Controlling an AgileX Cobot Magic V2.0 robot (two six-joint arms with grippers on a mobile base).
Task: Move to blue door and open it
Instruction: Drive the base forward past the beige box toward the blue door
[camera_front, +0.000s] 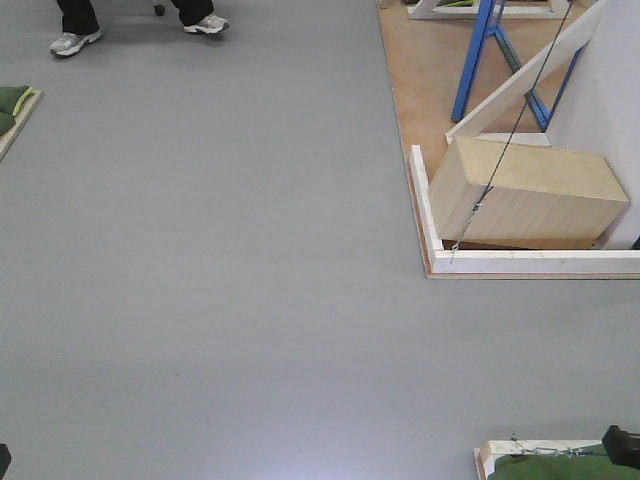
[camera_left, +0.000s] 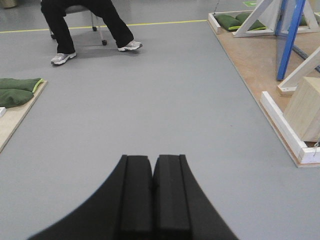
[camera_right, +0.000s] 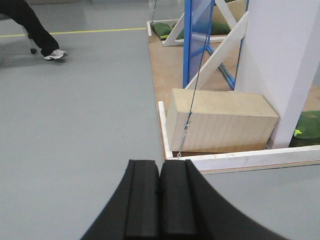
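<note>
Currently we are facing the blue door (camera_right: 189, 40) edge-on, left pincer (camera_left: 152, 195) and right pincer (camera_right: 160, 200) closed, empty; cutting the corner is risking clipping the wooden box (camera_right: 220, 120) or wire (camera_right: 187, 126).

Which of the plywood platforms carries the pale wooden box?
The right-hand platform, edged with a white rail; the box sits in its near corner. The left platform shows green bags instead.

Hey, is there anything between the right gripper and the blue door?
Yes. Ahead of the shut right gripper, a white base rail, a wooden box and a thin slanted cable lie before the blue door.
</note>
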